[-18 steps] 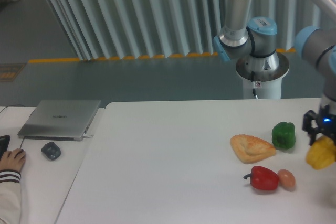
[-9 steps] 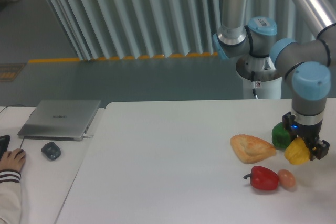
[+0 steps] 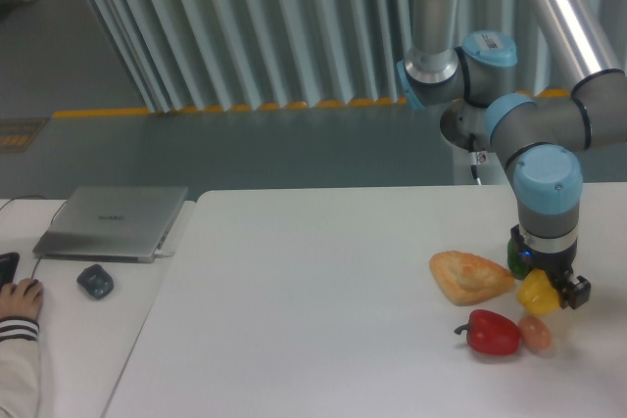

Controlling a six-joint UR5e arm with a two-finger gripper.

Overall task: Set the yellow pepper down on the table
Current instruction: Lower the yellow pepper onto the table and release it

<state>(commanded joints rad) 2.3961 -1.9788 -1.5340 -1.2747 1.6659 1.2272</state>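
The yellow pepper point(image 3: 539, 294) hangs in my gripper point(image 3: 544, 286), which is shut on it, at the right side of the white table point(image 3: 313, 291). It sits just above and slightly behind the peach egg point(image 3: 535, 332) and to the right of the bread pastry point(image 3: 470, 275). The green pepper point(image 3: 513, 255) is mostly hidden behind my wrist. The yellow pepper is held clear of the tabletop.
A red pepper point(image 3: 492, 332) lies in front of the bread, touching the egg. On the separate desk at the left are a grey laptop point(image 3: 113, 221), a dark mouse point(image 3: 95, 281) and a person's hand point(image 3: 20, 298).
My gripper has carried the yellow pepper leftward from the table's right edge, in front of the green pepper, and slightly lower toward the egg.
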